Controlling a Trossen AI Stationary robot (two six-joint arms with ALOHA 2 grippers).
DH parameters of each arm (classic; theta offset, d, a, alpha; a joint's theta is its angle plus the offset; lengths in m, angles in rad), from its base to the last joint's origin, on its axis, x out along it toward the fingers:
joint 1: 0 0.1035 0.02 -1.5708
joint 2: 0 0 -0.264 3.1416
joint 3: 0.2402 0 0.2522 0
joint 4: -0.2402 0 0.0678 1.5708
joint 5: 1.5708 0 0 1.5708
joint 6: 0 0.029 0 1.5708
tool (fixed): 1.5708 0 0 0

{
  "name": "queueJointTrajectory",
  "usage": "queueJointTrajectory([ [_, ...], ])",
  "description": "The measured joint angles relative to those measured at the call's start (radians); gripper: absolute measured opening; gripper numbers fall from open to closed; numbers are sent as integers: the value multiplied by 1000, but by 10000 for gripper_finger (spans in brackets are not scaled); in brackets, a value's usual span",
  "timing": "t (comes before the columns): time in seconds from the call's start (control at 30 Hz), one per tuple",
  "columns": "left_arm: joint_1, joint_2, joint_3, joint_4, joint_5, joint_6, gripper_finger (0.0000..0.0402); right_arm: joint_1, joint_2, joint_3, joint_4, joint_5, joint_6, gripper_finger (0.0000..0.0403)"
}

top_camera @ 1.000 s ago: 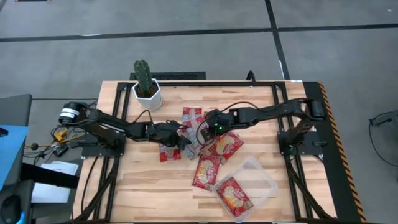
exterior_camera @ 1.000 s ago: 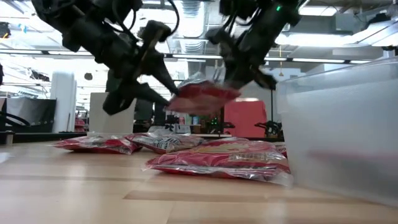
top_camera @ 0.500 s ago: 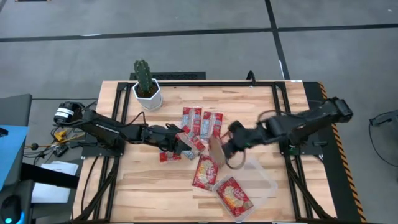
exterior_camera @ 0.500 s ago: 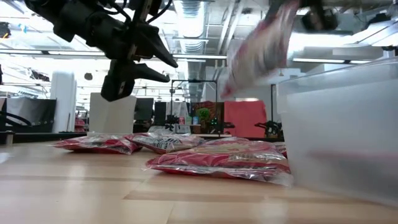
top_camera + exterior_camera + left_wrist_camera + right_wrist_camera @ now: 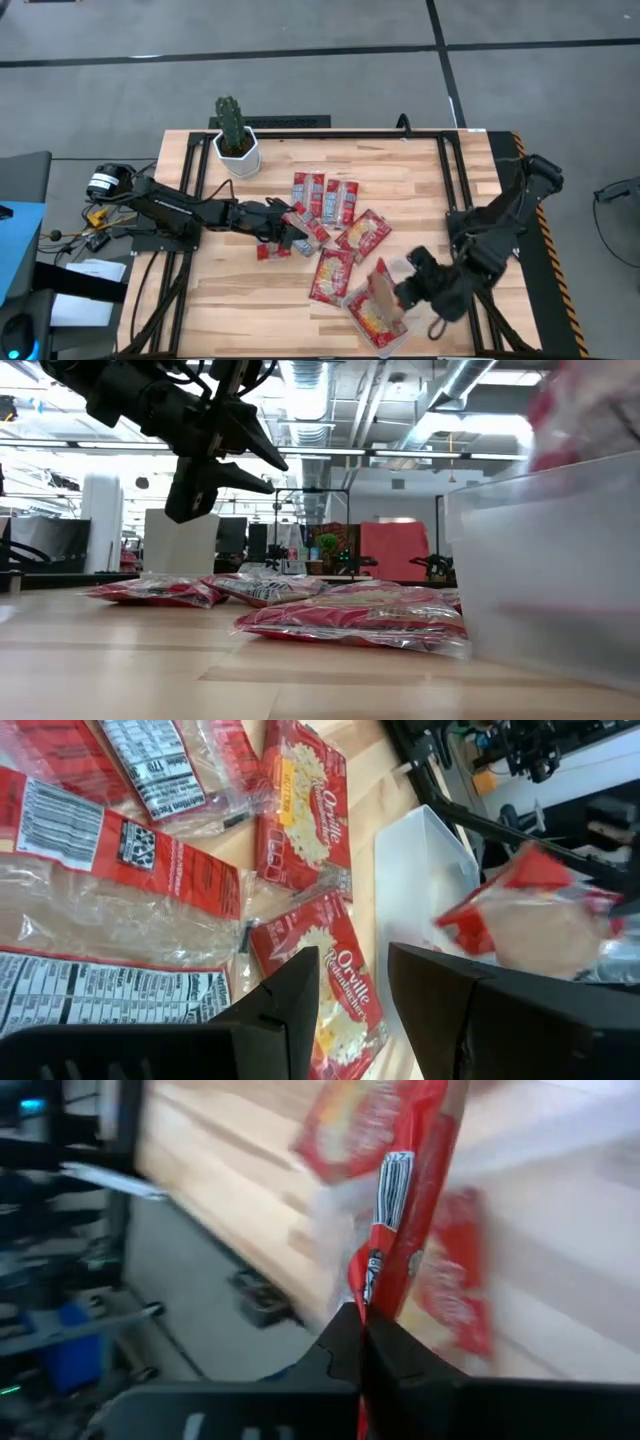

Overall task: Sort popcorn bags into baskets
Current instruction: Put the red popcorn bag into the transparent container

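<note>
Wooden table (image 5: 250, 300) carries the clear tray (image 5: 432, 292) near its right front corner, one bag (image 5: 372, 313) already inside; loose bags (image 5: 331, 274) lie mid-table. Right hand (image 5: 400, 292) hovers over the tray, fingers pinching a bag (image 5: 383, 287) edge-on. Risk: released on edge, this bag may tip over the rim. Left hand (image 5: 288, 228), fingers spread, hangs above the pile.

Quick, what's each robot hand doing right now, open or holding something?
Left gripper: open, holding nothing, above the loose bags.
Right gripper: shut on a popcorn bag, over the tray.
</note>
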Motion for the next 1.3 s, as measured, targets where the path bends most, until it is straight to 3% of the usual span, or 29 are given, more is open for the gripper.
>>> queueJointTrajectory([
  [0.23,0,0,0,-11,-21,1,111,74,72,1,-95,9,163,9],
  [0.67,0,1,-1,-32,-49,0,111,71,139,-2,-154,-34,165,15],
  [1.0,1,1,-1,-53,-62,0,111,70,138,-113,-180,-222,186,84],
  [1.3,1,1,-1,-53,-72,0,111,62,101,-118,-248,-234,180,142],
])
